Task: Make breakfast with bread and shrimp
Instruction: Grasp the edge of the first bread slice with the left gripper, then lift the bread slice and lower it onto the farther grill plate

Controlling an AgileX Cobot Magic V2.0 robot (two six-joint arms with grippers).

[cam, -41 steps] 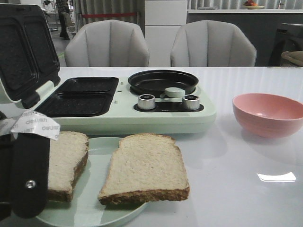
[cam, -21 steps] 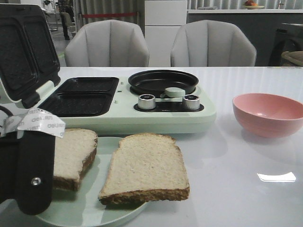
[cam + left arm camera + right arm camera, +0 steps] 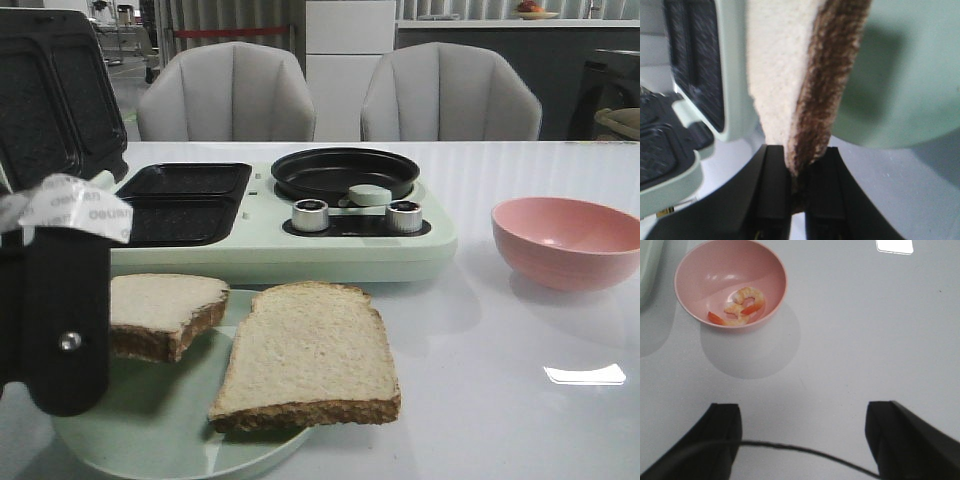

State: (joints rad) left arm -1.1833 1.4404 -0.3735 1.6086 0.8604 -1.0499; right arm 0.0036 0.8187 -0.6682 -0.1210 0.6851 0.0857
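Note:
My left gripper (image 3: pixel 80 325) is shut on the edge of one bread slice (image 3: pixel 165 308) and holds it lifted above the pale green plate (image 3: pixel 150 440). The left wrist view shows the jaws (image 3: pixel 799 155) pinching the slice's brown crust (image 3: pixel 822 90). The second bread slice (image 3: pixel 310 355) lies flat on the plate. Shrimp (image 3: pixel 742 305) lie in the pink bowl (image 3: pixel 730 282), also seen at the right in the front view (image 3: pixel 570 240). My right gripper (image 3: pixel 802 415) is open and empty above the table, short of the bowl.
A pale green sandwich maker (image 3: pixel 330 240) stands behind the plate. Its lid (image 3: pixel 55 100) is raised, showing two dark square wells (image 3: pixel 175 205) and a round pan (image 3: pixel 345 172). Two grey chairs (image 3: pixel 340 95) stand behind the table.
My left gripper has risen with the bread slice. The slice has come up off the plate and now hangs nearly level above it.

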